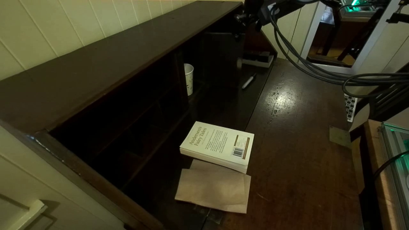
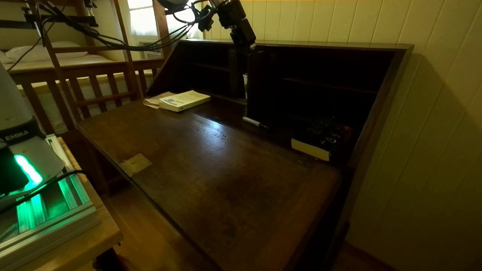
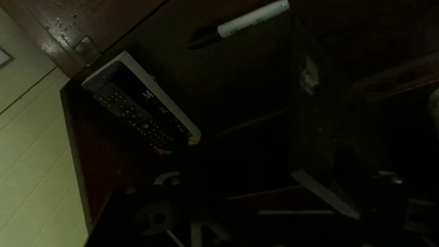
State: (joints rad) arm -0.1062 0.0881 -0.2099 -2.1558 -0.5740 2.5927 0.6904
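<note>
My gripper (image 2: 251,47) is at the upper part of the dark desk cabinet, by the top of an upright dark door panel (image 1: 220,60). In the wrist view my gripper (image 3: 277,181) has its fingers spread wide, and the panel's pale top edge (image 3: 324,193) shows between them. Whether a finger touches the panel is too dark to tell. A white marker with a black cap (image 3: 253,19) lies on the desk near the panel. A black remote (image 3: 133,113) lies on a dark thick book (image 3: 161,92) in the corner. A paper cup (image 1: 189,79) stands behind the panel.
A cream book (image 1: 220,143) and brown paper (image 1: 212,191) lie at one end of the desk (image 2: 211,180). The cabinet's top board (image 1: 105,60) overhangs dark cubbies. Cables (image 1: 306,72) hang from the arm. The robot's base stand (image 2: 56,214) is beside the desk.
</note>
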